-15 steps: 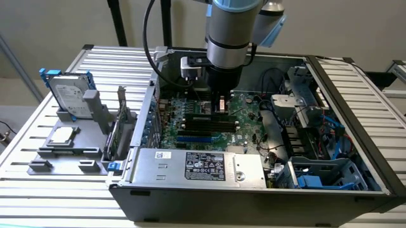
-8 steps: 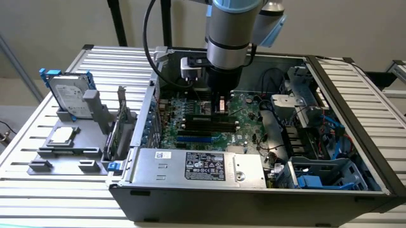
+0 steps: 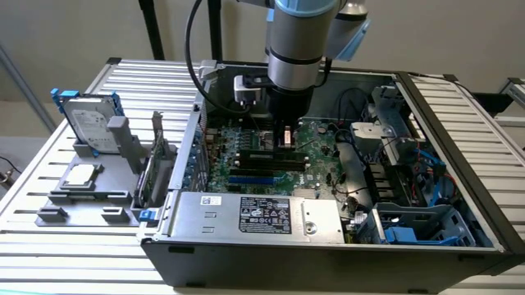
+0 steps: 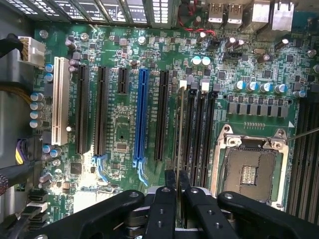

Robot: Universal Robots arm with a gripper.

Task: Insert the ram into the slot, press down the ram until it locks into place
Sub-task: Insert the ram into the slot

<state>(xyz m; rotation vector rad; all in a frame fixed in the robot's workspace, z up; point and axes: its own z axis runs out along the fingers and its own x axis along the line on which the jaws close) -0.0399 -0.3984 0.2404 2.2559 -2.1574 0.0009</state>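
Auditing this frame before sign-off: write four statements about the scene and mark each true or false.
1. The pincer is closed on the ram, which is seen edge-on. True.
2. The ram is lined up with the blue slot. False: it stands over the black memory slots, next to the CPU socket.
3. The CPU socket has no cooler mounted on it. True.
4. The hard drive lies flat inside the case. False: it stands upright in a gray holder outside the case, at the exterior view's left.
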